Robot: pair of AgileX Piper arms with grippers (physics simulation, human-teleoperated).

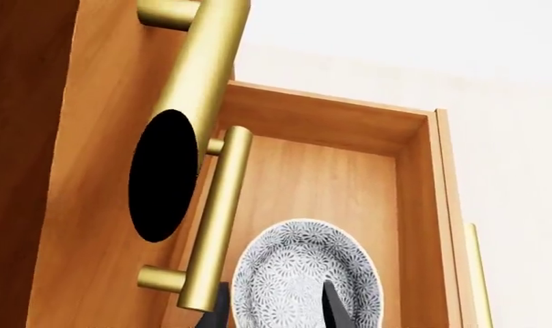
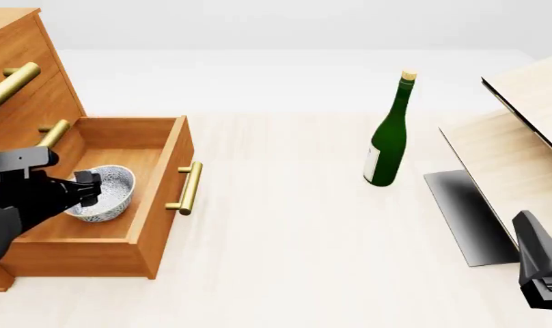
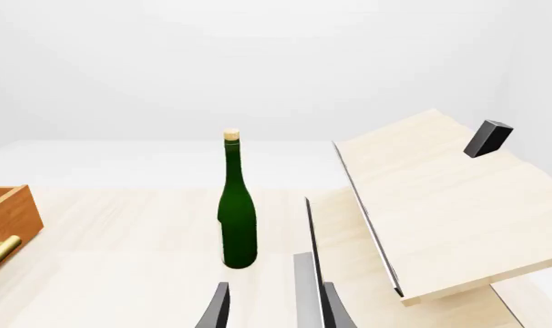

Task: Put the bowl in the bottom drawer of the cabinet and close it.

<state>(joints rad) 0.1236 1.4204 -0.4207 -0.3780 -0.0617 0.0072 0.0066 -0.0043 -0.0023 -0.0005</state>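
The cabinet (image 2: 25, 109) stands at the far left with its bottom drawer (image 2: 162, 184) pulled out. The speckled white bowl (image 2: 107, 195) sits inside the drawer, a little tilted. My left gripper (image 2: 87, 188) reaches down into the drawer at the bowl. In the left wrist view the bowl (image 1: 299, 270) takes up the lower middle, with bare drawer floor (image 1: 322, 178) above it. My left gripper (image 1: 276, 311) is open, with one finger outside the rim and one over the bowl's inside. My right gripper (image 3: 276, 311) is open and holds nothing, low at the front right.
A green bottle (image 2: 388, 137) stands mid-table, right of the drawer's brass handle (image 2: 190, 188). A pale wooden board structure (image 2: 522, 137) slants at the right, close to the right arm. The upper drawers' brass handles (image 1: 216, 219) hang just beside the left wrist.
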